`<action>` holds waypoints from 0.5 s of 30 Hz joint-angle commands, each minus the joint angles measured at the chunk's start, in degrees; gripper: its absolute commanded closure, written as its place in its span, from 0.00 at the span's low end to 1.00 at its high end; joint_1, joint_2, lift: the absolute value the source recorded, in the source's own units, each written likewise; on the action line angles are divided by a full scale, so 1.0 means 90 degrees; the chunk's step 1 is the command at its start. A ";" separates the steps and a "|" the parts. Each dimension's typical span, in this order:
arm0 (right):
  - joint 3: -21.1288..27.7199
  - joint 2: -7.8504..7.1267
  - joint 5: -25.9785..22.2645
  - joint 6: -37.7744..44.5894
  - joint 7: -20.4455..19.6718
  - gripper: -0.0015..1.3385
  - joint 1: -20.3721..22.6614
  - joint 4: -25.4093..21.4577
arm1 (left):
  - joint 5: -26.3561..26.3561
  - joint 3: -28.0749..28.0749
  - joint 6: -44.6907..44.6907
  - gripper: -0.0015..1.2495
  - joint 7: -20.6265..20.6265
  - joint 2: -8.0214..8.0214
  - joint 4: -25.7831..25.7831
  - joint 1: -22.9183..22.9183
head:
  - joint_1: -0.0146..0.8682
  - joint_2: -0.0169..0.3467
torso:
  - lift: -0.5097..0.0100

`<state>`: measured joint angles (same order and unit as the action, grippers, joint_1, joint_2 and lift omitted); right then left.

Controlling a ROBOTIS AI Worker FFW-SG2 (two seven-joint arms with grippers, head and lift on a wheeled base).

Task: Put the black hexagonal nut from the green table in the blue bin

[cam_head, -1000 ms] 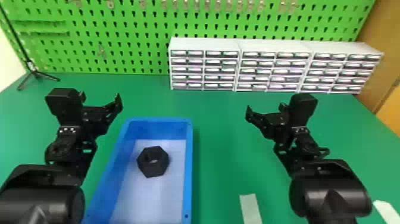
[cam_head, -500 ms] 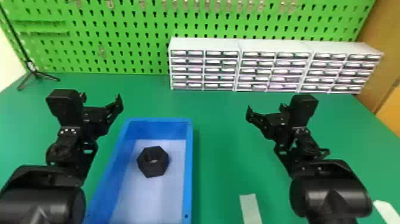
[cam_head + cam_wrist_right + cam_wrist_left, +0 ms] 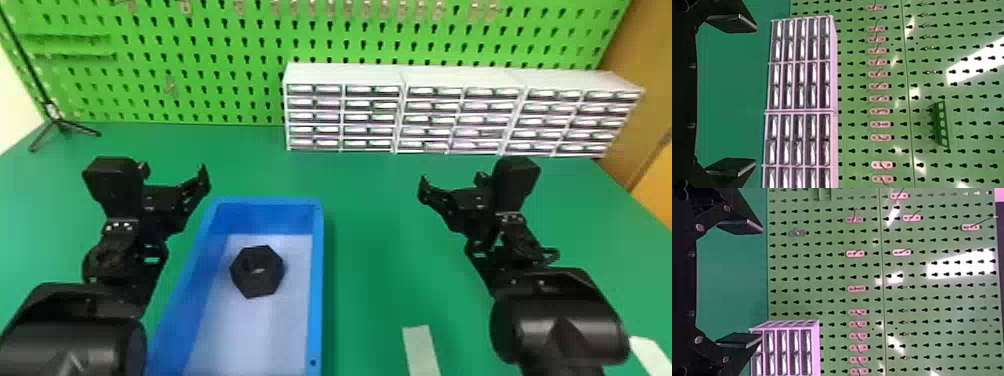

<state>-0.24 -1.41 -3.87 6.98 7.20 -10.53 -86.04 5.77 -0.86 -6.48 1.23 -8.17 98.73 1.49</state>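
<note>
The black hexagonal nut (image 3: pixel 257 271) lies flat in the blue bin (image 3: pixel 315 280), resting on the pale floor near the far wall, between two robot grippers. The bin is a long, open-topped box with smooth, straight walls and a slim rim, set on a plain green table (image 3: pixel 370 240). Behind it, a brighter green pegboard (image 3: pixel 200 95) punched with rows of keyhole-shaped slots carries small hooks; a white drawer cabinet (image 3: pixel 345 77) stands at its foot, its glossy drawer fronts stacked in a tight grid. A thin black tripod (image 3: pixel 59 122) stands at far left, and a pale, flat strip (image 3: pixel 421 350) lies on the tabletop, right of the bin.

The nut itself is dark and dull-surfaced, six-sided with crisp corners, its round central hole facing up and showing a light fleck inside. The left gripper (image 3: pixel 173 171) and right gripper (image 3: pixel 452 181) hang above the table, each with flat black fingers spread wide and nothing between them.
</note>
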 commanded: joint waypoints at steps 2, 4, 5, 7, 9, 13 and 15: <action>0.0027 0.0000 0.0000 -0.0024 0.0001 0.08 -0.0002 0.0000 | 0.0004 0.0007 0.0085 0.24 0.0010 0.0000 -0.0042 -0.0019 | 0.79 0.12 | 0.80; 0.0036 0.0000 0.0000 -0.0034 0.0001 0.08 -0.0002 0.0000 | 0.0014 -0.0002 0.0095 0.24 0.0010 0.0000 -0.0042 -0.0029 | 0.79 0.12 | 0.80; 0.0036 0.0000 0.0010 -0.0043 0.0001 0.08 -0.0002 0.0000 | 0.0014 -0.0002 0.0095 0.24 0.0019 0.0000 -0.0052 -0.0019 | 0.79 0.12 | 0.80; 0.0056 0.0010 0.0020 -0.0053 0.0001 0.08 -0.0002 0.0000 | 0.0014 -0.0012 0.0095 0.24 0.0019 0.0000 -0.0052 -0.0029 | 0.79 0.12 | 0.80; 0.0075 0.0010 0.0020 -0.0063 0.0001 0.08 -0.0002 0.0000 | 0.0004 -0.0012 0.0095 0.24 0.0019 0.0000 -0.0042 -0.0029 | 0.79 0.12 | 0.80; 0.0105 0.0010 0.0039 -0.0063 0.0001 0.08 0.0008 0.0000 | -0.0006 -0.0041 0.0095 0.24 0.0019 0.0000 -0.0042 -0.0048 | 0.79 0.12 | 0.80; 0.0124 0.0010 0.0039 -0.0063 0.0001 0.08 0.0008 0.0000 | -0.0006 -0.0051 0.0095 0.24 0.0019 0.0000 -0.0033 -0.0068 | 0.79 0.12 | 0.80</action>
<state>0.60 -1.32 -3.60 6.42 7.20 -10.53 -86.04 5.76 -1.06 -5.62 1.41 -8.17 98.30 1.14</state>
